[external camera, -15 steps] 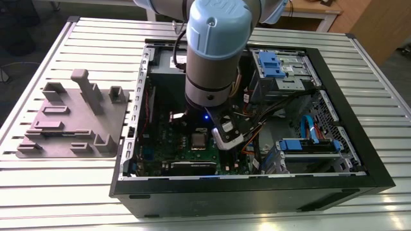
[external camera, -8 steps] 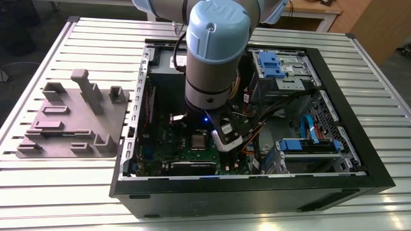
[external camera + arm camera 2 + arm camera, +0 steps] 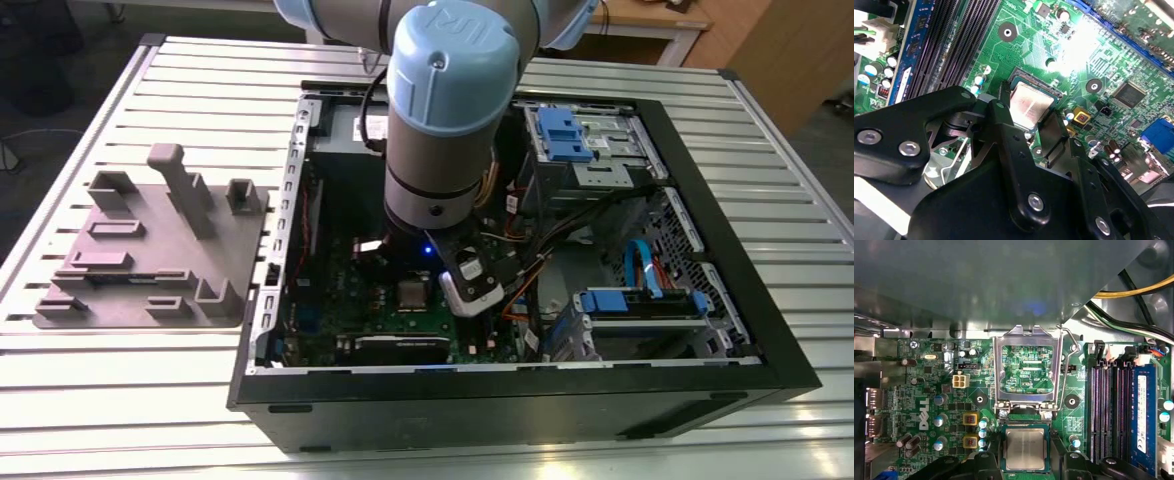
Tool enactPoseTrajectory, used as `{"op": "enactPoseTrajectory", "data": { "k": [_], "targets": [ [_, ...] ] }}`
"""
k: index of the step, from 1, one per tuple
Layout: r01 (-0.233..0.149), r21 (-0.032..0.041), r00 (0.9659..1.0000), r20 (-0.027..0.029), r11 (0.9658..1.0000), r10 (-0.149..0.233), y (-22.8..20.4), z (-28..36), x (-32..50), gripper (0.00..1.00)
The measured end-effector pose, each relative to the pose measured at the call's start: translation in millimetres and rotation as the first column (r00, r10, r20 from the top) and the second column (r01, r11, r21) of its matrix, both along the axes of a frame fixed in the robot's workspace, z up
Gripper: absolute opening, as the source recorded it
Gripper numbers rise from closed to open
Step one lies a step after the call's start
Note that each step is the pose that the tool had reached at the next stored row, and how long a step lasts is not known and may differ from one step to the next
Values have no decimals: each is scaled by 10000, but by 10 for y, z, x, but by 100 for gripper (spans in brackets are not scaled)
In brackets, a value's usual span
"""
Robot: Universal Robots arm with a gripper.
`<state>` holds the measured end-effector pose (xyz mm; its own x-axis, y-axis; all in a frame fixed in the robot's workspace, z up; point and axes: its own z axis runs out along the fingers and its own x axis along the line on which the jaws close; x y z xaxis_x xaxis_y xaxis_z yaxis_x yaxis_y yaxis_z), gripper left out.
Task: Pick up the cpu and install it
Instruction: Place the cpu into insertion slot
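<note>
1. Now the gripper (image 3: pixel 1029 114) hangs low over the green board (image 3: pixel 929 390), fingers closed on the cpu.
2. The cpu (image 3: pixel 1025 449) lies flat in its slot, right between the fingers.
3. Just past them, the metal frame (image 3: pixel 1027 365) stands open, so the slot is uncovered.

- The arm (image 3: pixel 447 120) enters at the top edge of the exterior view and bends down, its last grey-and-blue link standing near upright.
- The wrist (image 3: pixel 430 215) points downward, with a small blue light (image 3: pixel 427 249) lit at its lower end.
- The black gripper (image 3: pixel 1029 112) (image 3: pixel 1025 460) hangs low beneath it, in both wrist views.
</note>
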<state>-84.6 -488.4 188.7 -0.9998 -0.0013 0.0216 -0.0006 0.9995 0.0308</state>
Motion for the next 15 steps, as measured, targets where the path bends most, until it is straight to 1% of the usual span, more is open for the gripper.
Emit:
{"op": "enactPoseTrajectory", "data": {
  "k": [13,14,15],
  "targets": [
    [0,-3,10000,0,10000,0,0,-5,0,47],
    [-1,-2,10000,1,10000,1,1,-5,0,48],
    [-1,-4,10000,2,10000,1,1,-6,1,55]
  ]
}}
